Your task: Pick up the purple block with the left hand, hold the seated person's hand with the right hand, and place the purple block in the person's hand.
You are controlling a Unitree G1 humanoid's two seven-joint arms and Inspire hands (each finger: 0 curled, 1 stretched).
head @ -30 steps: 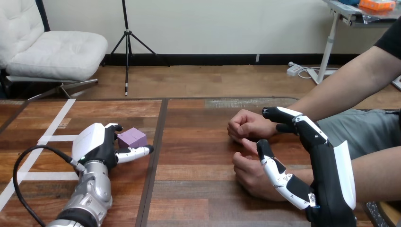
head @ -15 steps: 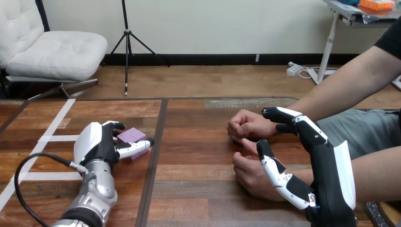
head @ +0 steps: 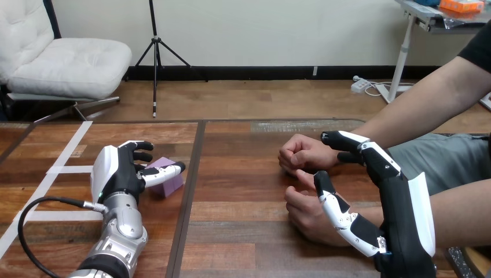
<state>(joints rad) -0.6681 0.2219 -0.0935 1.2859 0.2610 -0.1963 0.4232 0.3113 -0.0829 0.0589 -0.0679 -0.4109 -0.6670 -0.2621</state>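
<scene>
The purple block [head: 171,184] sits tilted at the table's left, one corner raised. My left hand [head: 116,174] is curled on it: the thumb lies across its top and the fingers press its far side. At the right, my right hand [head: 399,197] is open beside the person's two loosely closed hands. Its fingers reach past the wrist of the person's farther hand [head: 301,153]. Its thumb stands in front of the person's nearer hand [head: 307,214]. I do not see it curled round either one.
The person's forearms come in from the right edge across the wooden table [head: 243,231]. White tape lines [head: 63,159] mark the table's left part. A black cable [head: 40,200] loops beside my left forearm.
My left hand has rolled upward and closed on the block, which tipped onto an edge and shifted slightly toward me. My right hand and the person's hands have not moved.
</scene>
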